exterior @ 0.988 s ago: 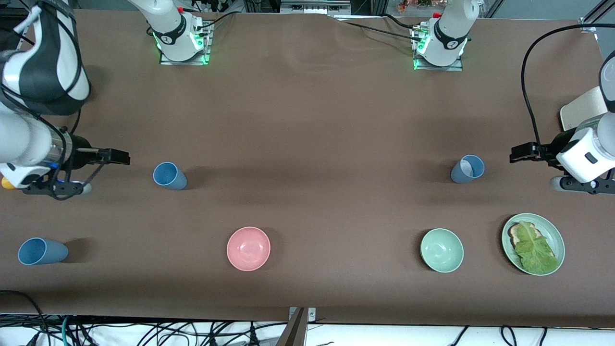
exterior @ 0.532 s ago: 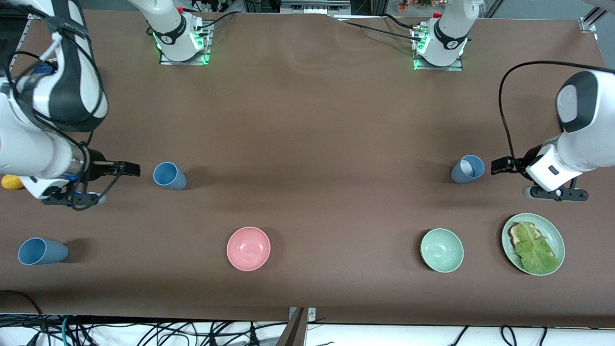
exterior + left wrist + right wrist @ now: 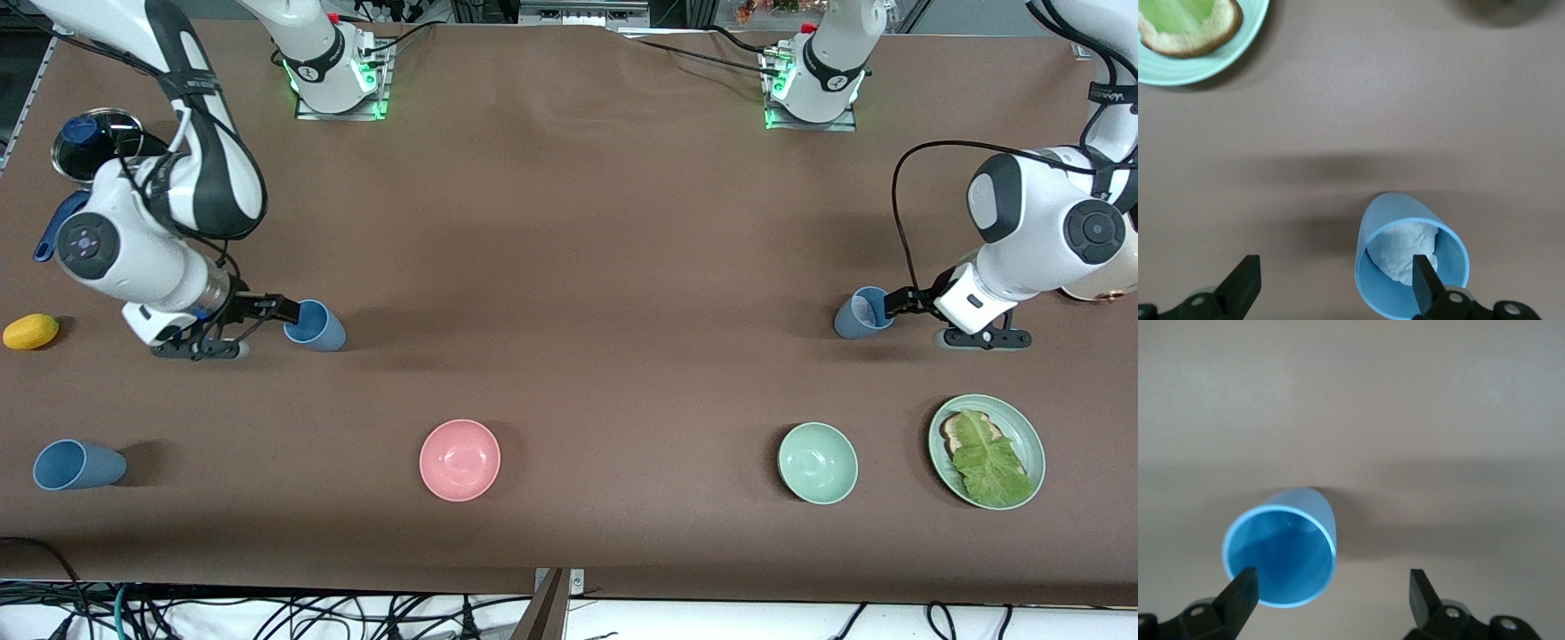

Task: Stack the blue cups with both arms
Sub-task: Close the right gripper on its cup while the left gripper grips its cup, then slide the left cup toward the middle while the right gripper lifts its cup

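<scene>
**Both grippers spread wide at their cups, nothing gripped**

The right gripper (image 3: 289,310) is still above the rim of the brighter blue cup (image 3: 313,325), near the right arm's end of the table. Its fingers (image 3: 1238,593) are spread wide: one overlaps the rim, the other stands clear of the cup over bare cloth, so it holds nothing. The left gripper (image 3: 892,302) is above the rim of the greyer blue cup (image 3: 864,312), toward the left arm's end. It too is spread wide and holds nothing, with one fingertip (image 3: 1423,279) over the mouth and the other well off to the side.

Both cups stand upright, long axis vertical, mouths up. They are smooth, matte, tapered tumblers; the greyer one holds something whitish and crumpled (image 3: 1403,248).

A third blue cup (image 3: 76,465) stands near the corner of the front edge at the right arm's end. There are two round bowls along the front edge, one pink (image 3: 460,460), one pale green (image 3: 817,462), and one pale green plate (image 3: 1029,430) carrying toast and a lettuce leaf (image 3: 989,460). A yellow lemon-like object (image 3: 31,331) lies by the right arm's end edge. The table (image 3: 587,222) is covered in brown cloth
</scene>
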